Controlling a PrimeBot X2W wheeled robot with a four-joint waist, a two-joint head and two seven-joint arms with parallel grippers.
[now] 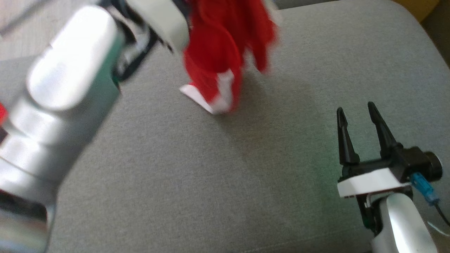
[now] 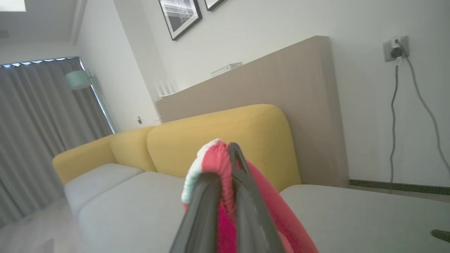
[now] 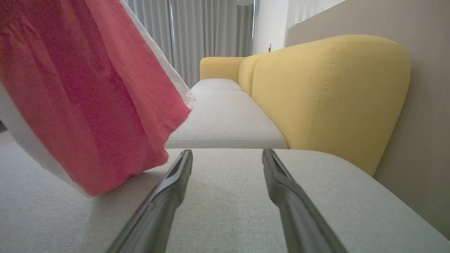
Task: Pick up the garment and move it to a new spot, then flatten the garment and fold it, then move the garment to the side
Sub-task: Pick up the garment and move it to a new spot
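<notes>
A: What was the room like?
B: Grey seat cushions (image 1: pixel 211 175), yellow backrest (image 3: pixel 330 91). A beige panel (image 2: pixel 281 80) stood behind, white wall (image 2: pixel 351 21) beyond.
A: Far left?
B: Grey curtains (image 2: pixel 35 133) were drawn.

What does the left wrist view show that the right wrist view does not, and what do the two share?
Left wrist view: the left gripper, dark fingers shut on a bunched edge of the red and white fabric garment, plus black-framed pictures and a wall socket with a cable.
Right wrist view: the right gripper, open and empty, low over the grey fabric seat cushion, with the garment's loose end hanging beside it.
Shared: the garment, the yellow padded sofa backrest, grey cushions and grey curtains.
</notes>
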